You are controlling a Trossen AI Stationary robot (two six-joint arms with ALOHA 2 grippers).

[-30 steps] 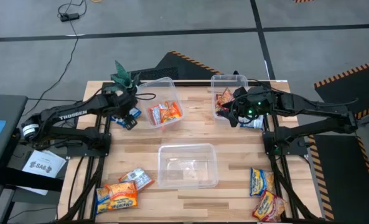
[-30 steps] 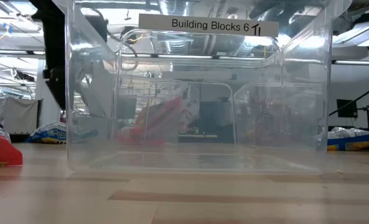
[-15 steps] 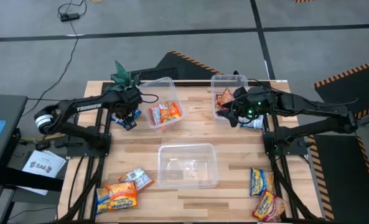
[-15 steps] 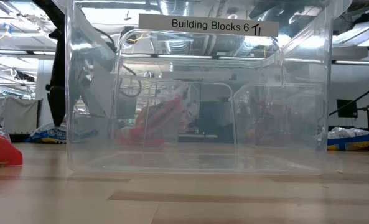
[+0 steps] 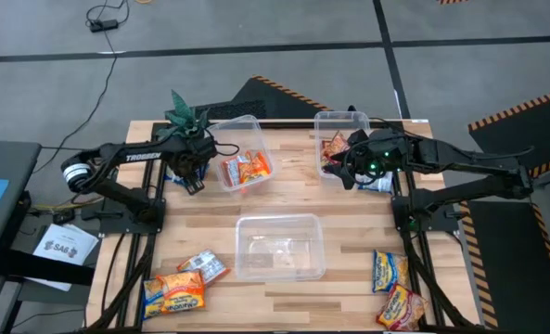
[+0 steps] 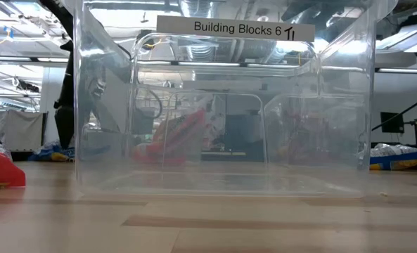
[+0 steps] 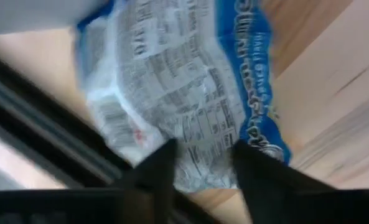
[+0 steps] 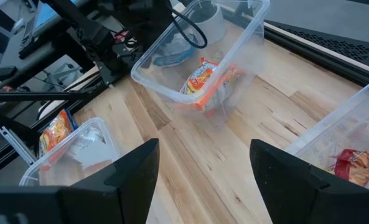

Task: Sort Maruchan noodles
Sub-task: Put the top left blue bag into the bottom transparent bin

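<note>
My left gripper (image 5: 190,170) points down at the table's far left, between the potted plant and the far-left tub. Under it lies a blue-white noodle packet (image 7: 190,93), flat on the wood, label side down. In the left wrist view the two fingers stand apart over the packet's edge. My right gripper (image 5: 351,168) hangs open beside the far-right tub (image 5: 341,125), which holds red-orange packets (image 5: 333,148). The far-left tub (image 5: 240,130) holds orange packets (image 5: 247,169). More packets lie at the near left (image 5: 174,292) and near right (image 5: 389,271). My left gripper comes at the blue-white packet's edge (image 7: 200,177) from above, one finger (image 7: 156,168) on each side of it. I cannot tell whether the fingers touch the packet. It lies flat on the table.
A clear tub (image 5: 279,246) stands in the near middle and fills the low view. A small green plant (image 5: 184,116) is at the far-left corner. Another blue-white packet (image 5: 378,184) lies by my right gripper. Bare wood runs between the three tubs.
My left arm has swung in toward the table's far side, and its gripper has moved down toward the blue-white packet. The right arm has kept still.
</note>
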